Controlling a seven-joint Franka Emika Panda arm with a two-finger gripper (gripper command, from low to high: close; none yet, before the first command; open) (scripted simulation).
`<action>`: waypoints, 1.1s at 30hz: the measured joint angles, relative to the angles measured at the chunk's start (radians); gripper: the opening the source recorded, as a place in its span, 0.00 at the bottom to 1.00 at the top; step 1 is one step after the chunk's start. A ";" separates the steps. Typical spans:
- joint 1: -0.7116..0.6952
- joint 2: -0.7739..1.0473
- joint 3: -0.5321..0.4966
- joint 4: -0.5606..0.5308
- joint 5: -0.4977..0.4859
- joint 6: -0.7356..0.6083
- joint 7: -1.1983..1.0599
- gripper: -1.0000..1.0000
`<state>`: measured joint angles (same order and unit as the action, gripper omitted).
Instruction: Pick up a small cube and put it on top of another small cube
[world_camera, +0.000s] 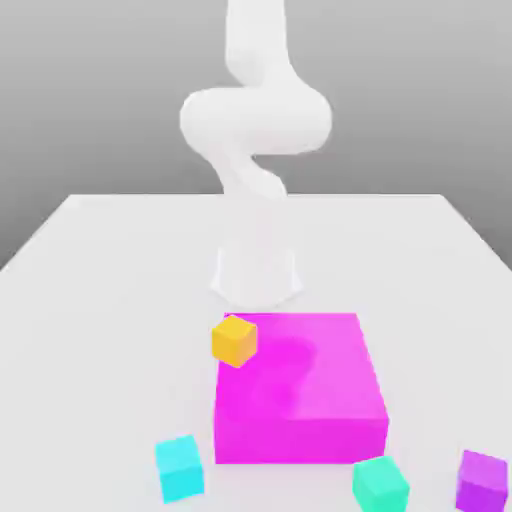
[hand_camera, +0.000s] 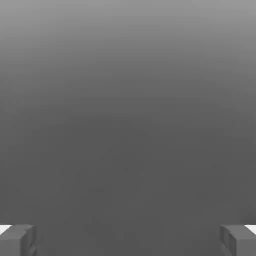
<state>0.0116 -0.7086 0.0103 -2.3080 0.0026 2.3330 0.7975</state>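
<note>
The white arm (world_camera: 255, 120) rises behind the things on the pale surface (world_camera: 100, 280), and in the hand view the 2 grey fingertips (hand_camera: 17, 241) stand wide apart at the edges of the picture with nothing between them, so the pincer (hand_camera: 128, 242) is spread and empty. The sea-green cube (world_camera: 380, 482) sits on the surface at the near edge of the exterior view, just off the front corner of the big magenta block (world_camera: 300, 390) on the exterior view's right, with a purple cube (world_camera: 482, 480) near it on that same side. The orange-yellow cube (world_camera: 234, 340) sits at the block's far corner on the exterior view's left; whether it touches the block I cannot tell. A cyan-blue cube (world_camera: 180, 466) lies on the surface near the block's other front corner. As I read it, the task has not started and the step in hand is the reach for the sea-green cube. To do it well, I would bring the pincer over the cube from above, line the 2 fingers up with a pair of its flat sides, and pick the pair that keeps the fingers away from the magenta block and the purple cube. Come down straight, close on the middle of the cube, then lift well above the block before crossing to the orange-yellow one
</note>
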 joint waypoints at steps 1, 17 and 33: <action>0.004 0.039 0.005 -0.003 0.001 0.014 -0.001 0.50; 0.074 0.622 0.092 -0.055 -0.022 0.226 0.014 0.50; 0.182 1.186 0.070 -0.051 -0.123 0.501 0.086 0.00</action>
<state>0.1932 0.4775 0.0799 -2.3591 -0.1206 2.8335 0.8835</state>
